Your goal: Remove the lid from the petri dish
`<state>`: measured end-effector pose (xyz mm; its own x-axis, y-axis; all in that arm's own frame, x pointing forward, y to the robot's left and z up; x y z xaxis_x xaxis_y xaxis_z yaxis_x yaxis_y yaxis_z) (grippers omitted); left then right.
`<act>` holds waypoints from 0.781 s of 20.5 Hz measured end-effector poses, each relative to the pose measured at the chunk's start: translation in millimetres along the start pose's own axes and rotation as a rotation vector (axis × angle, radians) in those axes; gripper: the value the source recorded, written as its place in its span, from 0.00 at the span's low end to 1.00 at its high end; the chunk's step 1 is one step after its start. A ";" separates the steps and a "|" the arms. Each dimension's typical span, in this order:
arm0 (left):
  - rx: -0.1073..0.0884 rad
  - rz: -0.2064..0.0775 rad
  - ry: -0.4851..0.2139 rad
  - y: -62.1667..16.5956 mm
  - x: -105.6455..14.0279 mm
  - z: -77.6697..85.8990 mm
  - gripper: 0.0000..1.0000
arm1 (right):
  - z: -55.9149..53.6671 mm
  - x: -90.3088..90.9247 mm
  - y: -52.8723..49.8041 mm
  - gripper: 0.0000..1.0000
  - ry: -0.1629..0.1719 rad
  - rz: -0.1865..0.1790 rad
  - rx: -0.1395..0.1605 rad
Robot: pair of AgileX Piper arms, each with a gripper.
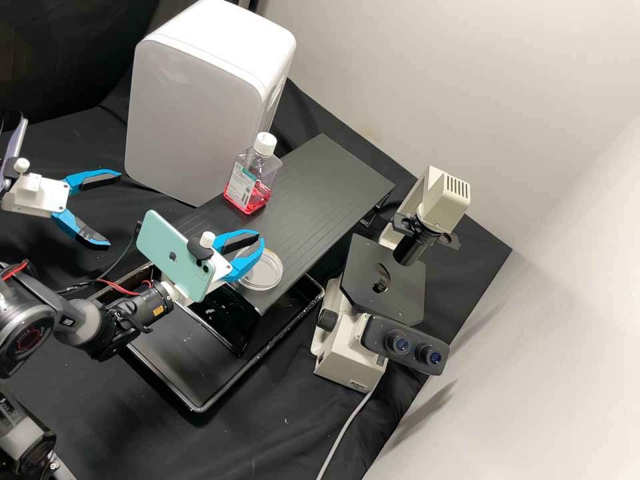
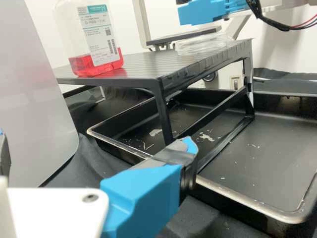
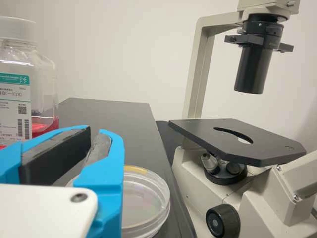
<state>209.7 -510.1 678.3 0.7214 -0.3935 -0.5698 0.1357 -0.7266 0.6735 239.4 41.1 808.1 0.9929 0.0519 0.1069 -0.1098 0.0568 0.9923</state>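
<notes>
A clear petri dish [image 1: 263,271] with its lid on sits at the near corner of the black ridged shelf [image 1: 320,193]. My right gripper [image 1: 257,244] hovers just above the dish's near rim, its blue fingers closed together with nothing between them. In the right wrist view the dish [image 3: 143,198] lies just past the right gripper [image 3: 96,133]. My left gripper [image 1: 110,208] hangs open far to the left, over the black cloth beside the white box. From the left wrist, one blue finger [image 2: 163,171] shows, and the dish [image 2: 198,44] is far off on the shelf.
A flask of red liquid [image 1: 252,175] stands on the shelf's far side. A white box [image 1: 200,93] stands behind it, and a microscope [image 1: 387,293] to the right. The shelf stands in a black tray [image 1: 200,393]. A mint phone [image 1: 175,257] rides on the right wrist.
</notes>
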 end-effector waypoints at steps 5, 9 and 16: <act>0.000 0.000 0.000 0.0 0.0 0.0 1.00 | 1.6 -2.4 -1.0 1.00 -0.006 -0.004 -0.001; 0.000 0.000 0.000 0.0 0.0 0.0 1.00 | 4.5 -4.6 -1.3 1.00 -0.019 -0.006 -0.003; 0.000 0.000 -0.003 0.0 0.2 1.1 1.00 | 11.5 -7.0 5.1 1.00 -0.048 0.018 -0.008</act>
<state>209.1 -510.8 677.6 0.7195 -0.3951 -0.5711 0.1359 -0.7264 0.6737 232.4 29.6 813.1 0.9917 0.0052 0.1281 -0.1282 0.0640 0.9897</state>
